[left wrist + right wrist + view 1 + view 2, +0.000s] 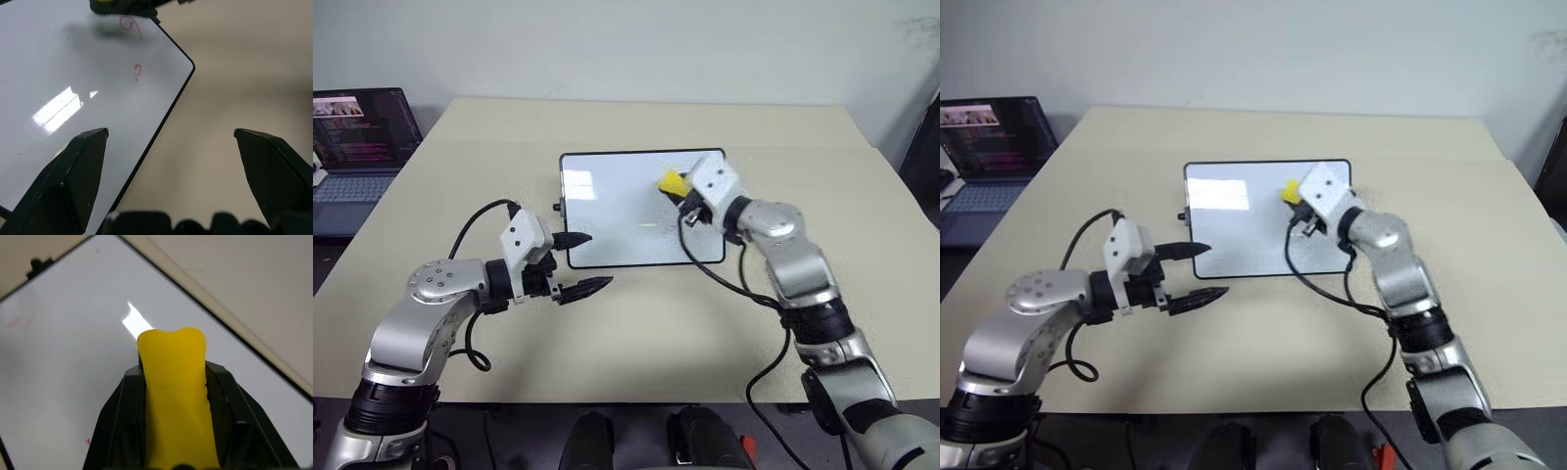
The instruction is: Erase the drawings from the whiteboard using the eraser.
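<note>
Your right gripper is clamped on the small yellow eraser block, its two black fingers pressing the block's long sides so the yellow end sticks out past the fingertips. You are holding it over the small rectangular glossy white whiteboard with the thin black frame, above the board's far right part; whether the eraser touches the surface cannot be told.

Your left gripper stands open and grasps nothing, one black fingertip lying over the board's near left edge, the other over the bare beige tabletop just in front of the board. Ahead of that gripper, in its wrist view, two small red marker drawings remain on the white surface near a rounded corner: a loop close under the eraser-holding gripper, and a smaller curl between that loop and your open fingers. A faint red speck also sits on the board beside your right gripper.

An open dark laptop rests well off to your left gripper's outer side, at the table's far left.
</note>
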Action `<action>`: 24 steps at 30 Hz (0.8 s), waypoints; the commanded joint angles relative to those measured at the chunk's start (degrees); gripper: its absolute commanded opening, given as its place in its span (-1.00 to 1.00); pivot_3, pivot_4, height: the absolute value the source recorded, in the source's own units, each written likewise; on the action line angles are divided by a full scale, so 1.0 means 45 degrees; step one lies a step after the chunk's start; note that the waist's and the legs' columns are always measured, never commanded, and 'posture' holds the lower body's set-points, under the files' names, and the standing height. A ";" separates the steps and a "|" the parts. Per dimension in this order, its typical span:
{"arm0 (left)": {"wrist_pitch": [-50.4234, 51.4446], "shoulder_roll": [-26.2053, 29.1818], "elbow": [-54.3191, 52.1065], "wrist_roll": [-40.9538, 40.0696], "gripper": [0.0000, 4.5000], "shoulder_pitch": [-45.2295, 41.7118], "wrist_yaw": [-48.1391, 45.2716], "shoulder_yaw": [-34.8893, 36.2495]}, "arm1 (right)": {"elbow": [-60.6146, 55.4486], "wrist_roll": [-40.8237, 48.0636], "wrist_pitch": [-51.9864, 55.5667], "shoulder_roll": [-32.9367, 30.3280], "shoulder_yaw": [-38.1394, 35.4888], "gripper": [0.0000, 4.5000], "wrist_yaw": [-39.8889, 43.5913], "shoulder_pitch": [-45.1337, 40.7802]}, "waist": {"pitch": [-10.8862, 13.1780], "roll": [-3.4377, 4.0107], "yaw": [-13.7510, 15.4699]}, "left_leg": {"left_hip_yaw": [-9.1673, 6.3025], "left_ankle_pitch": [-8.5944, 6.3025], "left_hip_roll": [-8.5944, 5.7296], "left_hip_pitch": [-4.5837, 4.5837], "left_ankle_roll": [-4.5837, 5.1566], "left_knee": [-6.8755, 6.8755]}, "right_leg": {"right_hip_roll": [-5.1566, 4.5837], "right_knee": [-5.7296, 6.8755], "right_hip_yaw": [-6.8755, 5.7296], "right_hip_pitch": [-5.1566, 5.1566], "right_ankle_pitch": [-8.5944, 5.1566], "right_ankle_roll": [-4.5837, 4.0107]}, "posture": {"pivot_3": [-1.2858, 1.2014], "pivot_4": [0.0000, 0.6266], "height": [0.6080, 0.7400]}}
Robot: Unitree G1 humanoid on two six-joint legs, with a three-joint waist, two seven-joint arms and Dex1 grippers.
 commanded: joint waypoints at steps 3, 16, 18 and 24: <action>-0.0417 0.0154 -0.0144 0.0025 1.00 0.0012 -0.0168 0.0202 | -0.3696 0.1193 0.2350 -0.0744 -0.0597 -0.42 0.0243 0.2991 | 0.0003 0.0004 0.0028 | -0.0002 -0.0010 -0.0001 -0.0023 -0.0009 -0.0007 | -0.0014 -0.0047 -0.0002 0.0004 -0.0007 0.0011 | 0.03 -0.52 1.00; -0.1104 -0.0034 0.1547 0.0579 1.00 -0.1224 -0.0705 -0.0490 | -0.5305 0.0763 0.2827 -0.1310 0.0388 -0.42 -0.1089 0.5145 | 0.0009 0.0012 -0.0077 | 0.0025 -0.0012 -0.0026 0.0002 -0.0012 0.0006 | 0.0019 -0.0028 0.0013 0.0006 -0.0044 0.0078 | 0.03 -0.52 1.00; -0.1159 -0.0032 0.1648 0.0594 1.00 -0.1285 -0.0818 -0.0569 | -0.4808 0.0492 0.2497 -0.1300 0.0504 -0.42 -0.1435 0.4652 | 0.0009 0.0012 -0.0091 | 0.0040 -0.0012 -0.0027 0.0005 -0.0012 0.0007 | 0.0018 -0.0029 0.0024 0.0006 -0.0043 0.0079 | 0.03 -0.52 1.00; -0.1298 -0.0011 0.1732 0.0605 1.00 -0.1255 -0.0960 -0.0605 | -0.2951 -0.0042 0.1392 -0.1033 0.0593 -0.42 -0.2335 0.3052 | 0.0009 0.0011 -0.0063 | 0.0081 -0.0012 -0.0024 -0.0001 -0.0011 0.0003 | 0.0019 -0.0036 0.0008 0.0005 -0.0044 0.0078 | 0.03 -0.52 1.00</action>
